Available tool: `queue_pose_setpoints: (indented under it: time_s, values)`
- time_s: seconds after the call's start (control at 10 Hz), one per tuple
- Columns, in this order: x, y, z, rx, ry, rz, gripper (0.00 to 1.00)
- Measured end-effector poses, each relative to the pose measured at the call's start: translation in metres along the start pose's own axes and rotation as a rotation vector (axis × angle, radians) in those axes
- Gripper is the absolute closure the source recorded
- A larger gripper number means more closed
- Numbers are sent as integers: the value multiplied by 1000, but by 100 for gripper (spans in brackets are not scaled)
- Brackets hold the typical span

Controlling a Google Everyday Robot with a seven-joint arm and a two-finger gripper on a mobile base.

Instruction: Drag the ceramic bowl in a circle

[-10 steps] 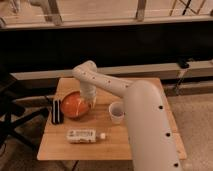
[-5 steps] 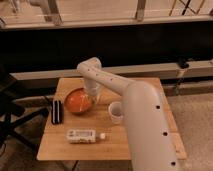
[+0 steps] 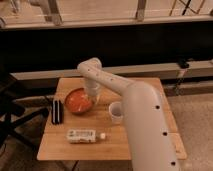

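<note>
The ceramic bowl (image 3: 78, 102) is round and shallow, orange-red inside with a darker rim, and sits on the left middle of the wooden table (image 3: 145, 85). My gripper (image 3: 92, 98) reaches down from the white arm (image 3: 135, 110) onto the bowl's right rim. The wrist hides the part of the rim where it meets the bowl. A small white cup (image 3: 116, 112) stands just right of the bowl.
A black flat object (image 3: 57, 111) lies left of the bowl near the table's left edge. A white bottle (image 3: 84, 135) lies on its side at the front. A dark chair (image 3: 12, 117) stands left of the table. A dark wall and a railing run behind.
The bowl and the gripper have shifted a little toward the back and right of the table, following a curved path. The cup, bottle and black object have not moved.
</note>
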Motion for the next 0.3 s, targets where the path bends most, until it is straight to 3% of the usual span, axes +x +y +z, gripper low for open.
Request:
queue_pose_setpoints:
  time_s: [0.3]
  values:
    - [12,30,0,2,-10,30,100]
